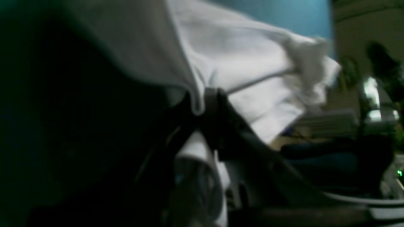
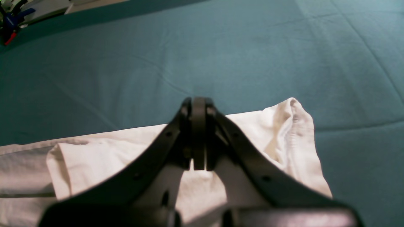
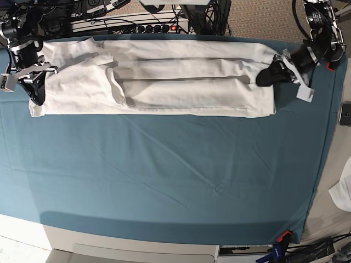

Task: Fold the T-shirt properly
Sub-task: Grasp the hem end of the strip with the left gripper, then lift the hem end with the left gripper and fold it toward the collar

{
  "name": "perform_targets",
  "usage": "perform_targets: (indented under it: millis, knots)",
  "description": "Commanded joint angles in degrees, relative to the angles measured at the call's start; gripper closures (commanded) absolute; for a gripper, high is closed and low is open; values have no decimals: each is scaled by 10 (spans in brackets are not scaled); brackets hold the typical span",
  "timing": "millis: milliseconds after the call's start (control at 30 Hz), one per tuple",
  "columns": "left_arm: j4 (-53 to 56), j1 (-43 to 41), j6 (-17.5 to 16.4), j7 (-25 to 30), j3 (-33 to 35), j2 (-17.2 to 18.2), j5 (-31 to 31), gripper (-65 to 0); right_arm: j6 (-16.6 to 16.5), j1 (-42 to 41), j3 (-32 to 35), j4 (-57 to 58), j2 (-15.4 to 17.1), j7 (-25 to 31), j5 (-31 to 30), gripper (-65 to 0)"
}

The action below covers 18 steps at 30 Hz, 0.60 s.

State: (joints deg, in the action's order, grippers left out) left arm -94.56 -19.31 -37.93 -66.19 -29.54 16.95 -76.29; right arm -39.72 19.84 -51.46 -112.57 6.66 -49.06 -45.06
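The white T-shirt [image 3: 164, 76] lies as a long flat band along the far side of the teal cloth [image 3: 164, 175], sleeves folded in. My left gripper [image 3: 266, 78] is at the shirt's right end. In the left wrist view it [image 1: 203, 101] is shut on a hemmed edge of the shirt [image 1: 246, 56], which is lifted and draped above it. My right gripper [image 3: 37, 96] is at the shirt's left end. In the right wrist view it [image 2: 199, 104] is shut above the shirt's corner [image 2: 284, 132], with no cloth seen between its jaws.
A small white tag hangs from the left gripper. A power strip and cables [image 3: 153, 26] run behind the table. A dark phone-like object [image 3: 345, 114] and white cloth [image 3: 343, 192] sit off the right edge. A clamp [image 3: 283, 236] grips the front right corner.
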Motion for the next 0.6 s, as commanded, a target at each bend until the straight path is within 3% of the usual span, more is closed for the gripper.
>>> perform_targets:
  millis: [0, 233, 567]
  knots:
    - [-24, 2, -10, 5, 5, 5, -23, 0, -3, -2, -2, -10, 8, 15, -12, 0]
    - [-110, 5, -21, 7, 126, -20, -10, 0, -3, -2, -2, -10, 8, 17, -1, 0]
    - [-124, 84, -4, 91, 381, -118, 175, 0, -3, -2, -2, -10, 8, 29, 36, 0]
